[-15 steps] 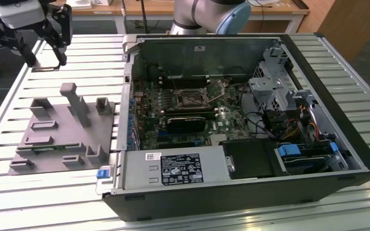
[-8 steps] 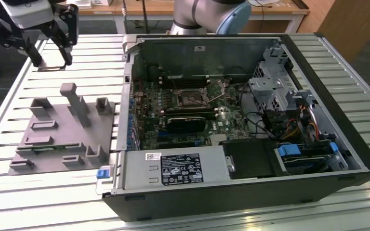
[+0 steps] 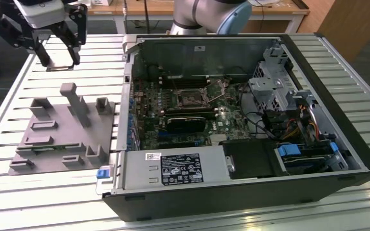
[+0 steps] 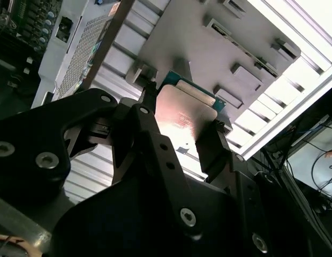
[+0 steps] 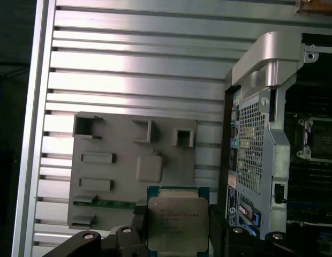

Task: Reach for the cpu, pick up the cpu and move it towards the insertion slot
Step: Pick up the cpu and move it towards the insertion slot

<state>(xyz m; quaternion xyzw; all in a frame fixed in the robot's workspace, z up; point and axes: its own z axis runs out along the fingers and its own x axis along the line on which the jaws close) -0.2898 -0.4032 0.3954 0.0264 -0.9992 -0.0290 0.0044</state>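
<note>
My gripper hangs high over the slatted table, at the exterior view's far left, beyond the grey fixture plate. It is shut on the cpu, a flat square chip with a silver top and green rim. In both wrist views the black fingers press on the chip's two opposite edges. Light glares off the cpu in the second wrist view. The insertion slot, a square socket with a metal frame, sits on the motherboard inside the open computer case, well to the exterior view's right of the gripper.
The grey fixture plate carries several blocks and upright posts. The open case has a raised silver wall between the gripper and the motherboard. A long black card lies just below the socket.
</note>
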